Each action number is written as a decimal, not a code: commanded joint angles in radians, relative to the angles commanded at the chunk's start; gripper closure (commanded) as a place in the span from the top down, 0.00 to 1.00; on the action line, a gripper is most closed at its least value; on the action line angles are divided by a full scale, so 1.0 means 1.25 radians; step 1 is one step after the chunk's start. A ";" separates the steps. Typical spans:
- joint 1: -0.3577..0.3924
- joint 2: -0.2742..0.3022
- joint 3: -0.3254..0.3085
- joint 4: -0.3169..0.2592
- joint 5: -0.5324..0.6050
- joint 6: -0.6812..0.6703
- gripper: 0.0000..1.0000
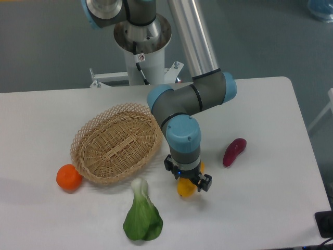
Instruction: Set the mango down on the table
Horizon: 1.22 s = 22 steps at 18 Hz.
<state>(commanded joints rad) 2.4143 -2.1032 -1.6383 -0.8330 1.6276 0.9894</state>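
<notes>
The gripper (188, 182) points straight down with its fingers open just above the mango (186, 187), low over the white table (260, 203), right of the wicker basket (115, 143). A leafy green vegetable (141, 216) lies nearer and to the left, a dark red vegetable (234, 151) off to the right, and an orange (68, 177) at the basket's left edge.

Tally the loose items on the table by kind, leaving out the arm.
Fruit: 2, the mango under the gripper and the orange
Vegetables: 2, the leafy green and the red-purple vegetable
Baskets: 1, the wicker basket
Total: 5
</notes>
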 joint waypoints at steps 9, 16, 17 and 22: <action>0.065 0.048 0.012 -0.027 -0.009 0.055 1.00; 0.113 0.052 0.072 -0.114 -0.042 0.155 1.00; 0.114 0.049 0.081 -0.123 -0.041 0.156 1.00; 0.139 0.054 0.088 -0.151 -0.044 0.228 1.00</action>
<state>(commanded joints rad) 2.5878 -2.0356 -1.5279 -1.0216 1.5723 1.2746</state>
